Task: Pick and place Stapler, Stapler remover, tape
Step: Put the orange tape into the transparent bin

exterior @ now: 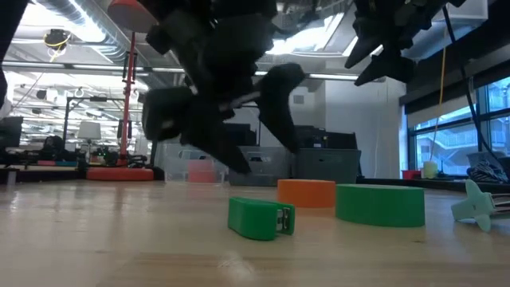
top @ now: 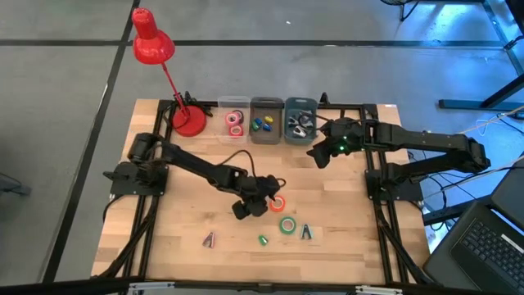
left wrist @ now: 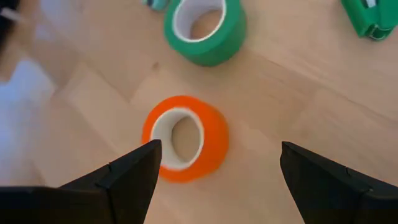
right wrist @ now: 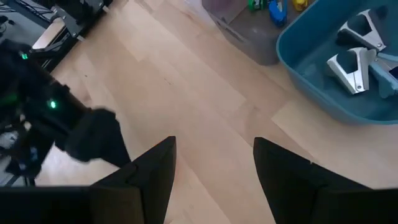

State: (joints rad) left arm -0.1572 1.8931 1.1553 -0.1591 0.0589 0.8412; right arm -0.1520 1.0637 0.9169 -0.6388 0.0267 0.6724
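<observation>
An orange tape roll lies flat on the wooden table, near its middle. My left gripper hovers just above it, open, one finger to each side of the roll and touching nothing. In the high view the gripper stands beside the roll. A green tape roll lies flat nearer the front edge, with a small green stapler and a staple remover close by. My right gripper hangs open and empty over bare table in front of the blue bin.
Three bins stand in a row at the back: a clear one with pink tape, a grey one with small coloured blocks, and the blue one with metal staple removers. A red desk lamp stands at the back left. Another staple remover lies front left.
</observation>
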